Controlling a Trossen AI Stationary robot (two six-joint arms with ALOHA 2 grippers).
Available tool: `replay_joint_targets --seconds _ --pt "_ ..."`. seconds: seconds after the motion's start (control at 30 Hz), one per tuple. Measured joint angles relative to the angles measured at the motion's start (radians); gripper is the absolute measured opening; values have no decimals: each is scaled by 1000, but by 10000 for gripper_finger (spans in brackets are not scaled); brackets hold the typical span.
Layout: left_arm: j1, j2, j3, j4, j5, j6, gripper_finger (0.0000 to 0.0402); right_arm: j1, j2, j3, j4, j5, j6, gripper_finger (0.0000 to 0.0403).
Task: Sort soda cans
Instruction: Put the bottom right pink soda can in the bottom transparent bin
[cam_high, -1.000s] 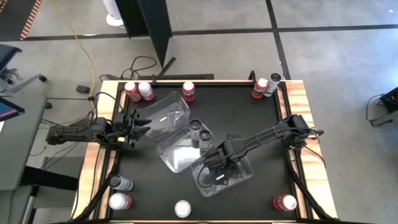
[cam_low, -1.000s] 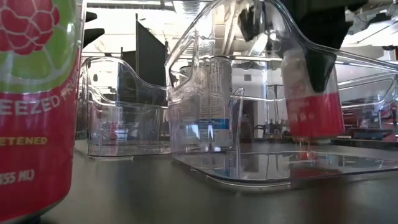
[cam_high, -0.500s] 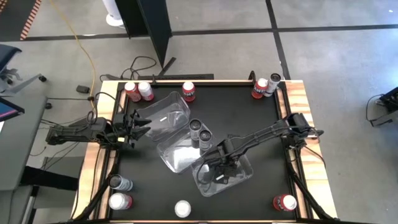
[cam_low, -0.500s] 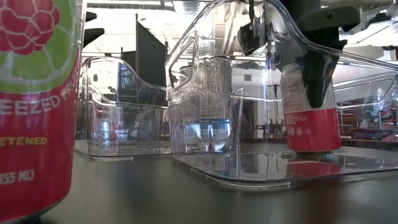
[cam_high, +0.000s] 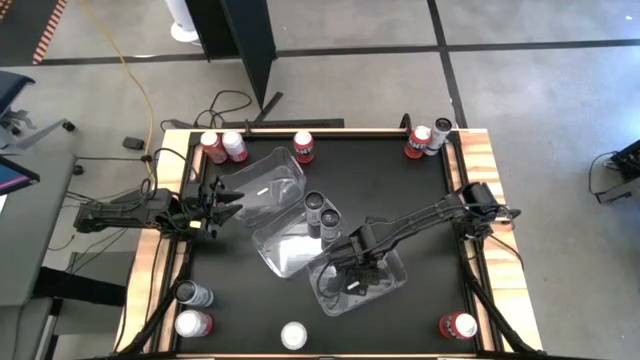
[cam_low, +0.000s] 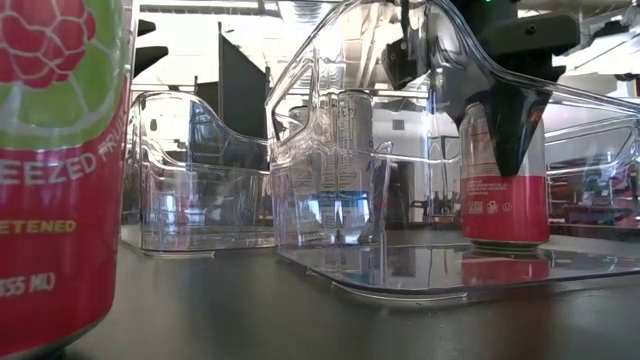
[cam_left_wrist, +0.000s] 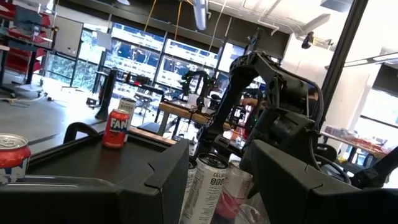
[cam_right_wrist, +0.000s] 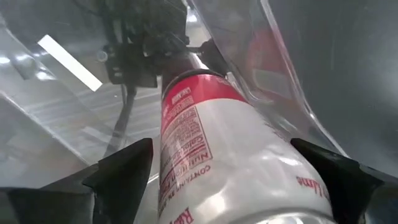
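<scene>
Soda cans: scattered about the worktop (cam_high: 400, 190), with two at the far left corner, one near the middle of the far edge, two at the far right corner, two dark ones (cam_high: 320, 212) in the middle clear tub, and several along the near edge. Left end effector (cam_high: 222, 203): waiting at the left side beside the far tub (cam_high: 262, 182), fingers partly apart, nothing held. Right end effector (cam_high: 352, 278): reached down into the nearest tub (cam_high: 392, 282), arm stretched in from the right edge, fingers spread either side of a white-and-red can (cam_low: 503, 170) standing upright on the tub floor. Step judged in hand: release of a placed can. Next move likely calls for a straight lift clear of the tub wall without tipping the can.
</scene>
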Motion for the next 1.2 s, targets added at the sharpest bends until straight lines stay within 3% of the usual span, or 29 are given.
replay_joint_targets --seconds 0.37,0.67,0.83,1.03,1.2 --pt "0 0 0 -9 0 0 169 26 -37 8 -53 49 5 395" --pt "0 0 0 -16 0 1 169 36 -153 10 -47 79 46 395" --pt "0 0 0 -24 3 0 169 67 -255 10 -17 160 58 395" --pt "0 18 0 -22 130 -9 169 120 -424 10 84 292 65 395" --pt "-20 109 0 32 255 42 169 179 -532 10 158 450 37 395"
